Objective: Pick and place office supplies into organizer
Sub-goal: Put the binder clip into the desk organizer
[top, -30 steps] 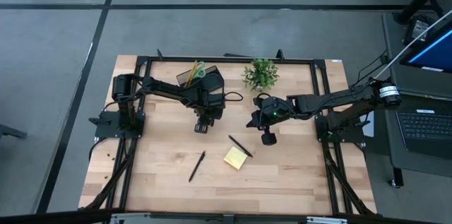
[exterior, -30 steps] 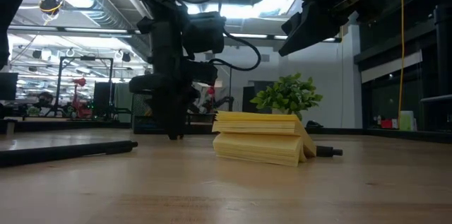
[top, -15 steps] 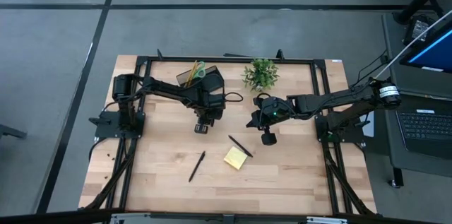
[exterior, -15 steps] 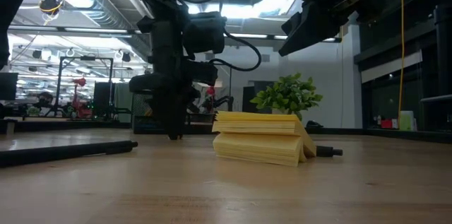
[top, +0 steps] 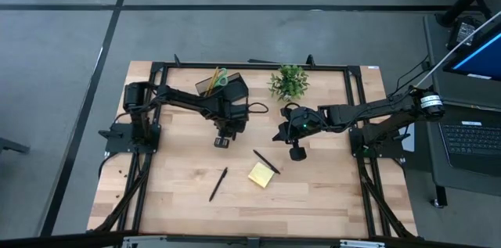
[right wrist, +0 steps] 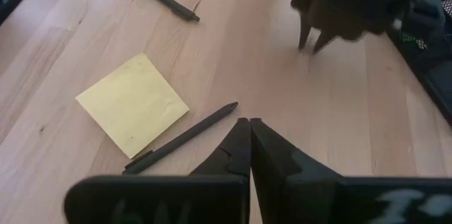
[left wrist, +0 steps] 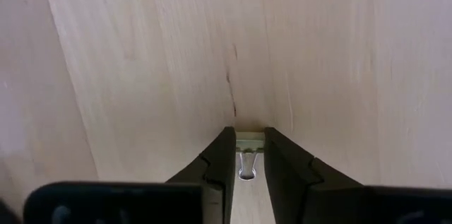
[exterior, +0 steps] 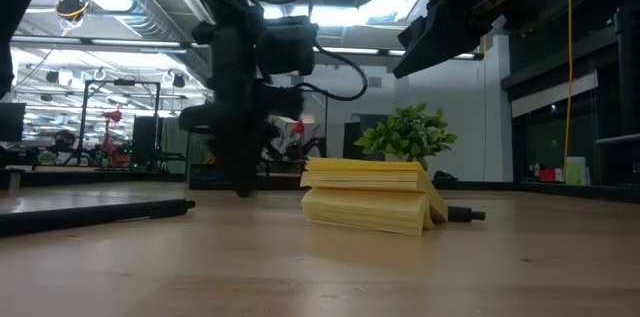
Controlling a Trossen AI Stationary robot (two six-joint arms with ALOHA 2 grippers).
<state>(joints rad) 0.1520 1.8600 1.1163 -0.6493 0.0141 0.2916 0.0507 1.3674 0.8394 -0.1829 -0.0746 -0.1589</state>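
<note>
1. A pale wooden tabletop (top: 180,201) carries two dark robot arms, one reaching in from each side.
2. The left tool (top: 223,140) points straight down near the tabletop's middle, just in front of the small black rectangular organizer (top: 213,84) at the far edge.
3. In the left wrist view its two dark fingers (left wrist: 219,160) stand a narrow gap apart, pinching a small silver-handled binder clip (left wrist: 247,155) against the wood; the clip fills the gap, so this tool is clenched on it. It reads as a pickup in progress, the tool held vertical so the fingertips can close on so low an item.
4. The organizer already holds the green-handled scissors (top: 222,77) and a wooden pencil (top: 215,78), both leaning out of it at a slant.
5. The right tool (top: 296,152) hangs above the tabletop, to the right of centre and near the small green potted plant (top: 289,80). In the right wrist view its fingers (right wrist: 236,146) meet with nothing between them: clenched and empty, apparently waiting.
6. Three supplies lie loose in front of the arms: a square yellow sticky-note pad (top: 261,173), a black pen (top: 266,161) just beside the pad's far corner, and a second black pen (top: 218,184) well to the pad's left.
7. Much of the task appears to remain.
</note>
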